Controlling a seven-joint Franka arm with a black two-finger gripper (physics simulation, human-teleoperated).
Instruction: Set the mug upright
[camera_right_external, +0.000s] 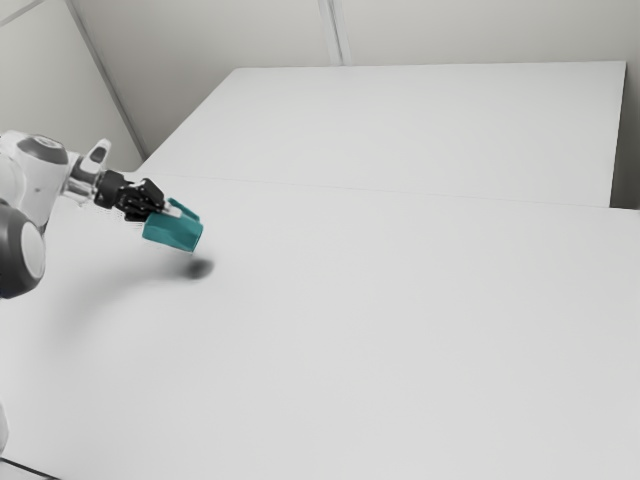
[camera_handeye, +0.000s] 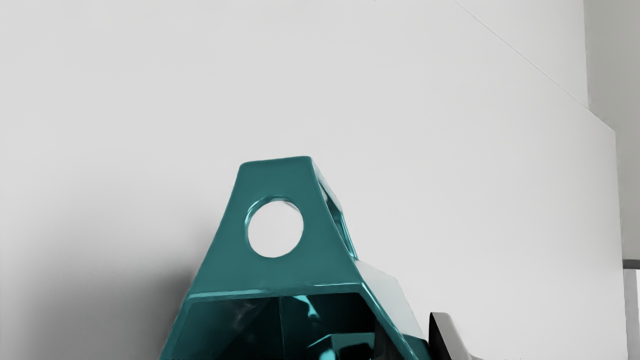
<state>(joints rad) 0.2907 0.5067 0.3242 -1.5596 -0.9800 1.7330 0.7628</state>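
We have the mug (camera_right_external: 173, 232) tilted in the air, its mouth toward our gripper (camera_right_external: 170, 209), which is closed on one of its sides near the rim. It looks light, stiff and glossy, so we'd expect it to slip or swivel under a careless pinch, and perhaps chip if knocked. That side gives a sound hold; the handle (camera_handeye: 275, 175), pierced by a round hole, looks more awkward. Below the mug, the smooth pale table (camera_right_external: 400, 340) carries a soft shadow (camera_right_external: 200, 268); far beyond the mug rise plain grey walls (camera_right_external: 480, 35).
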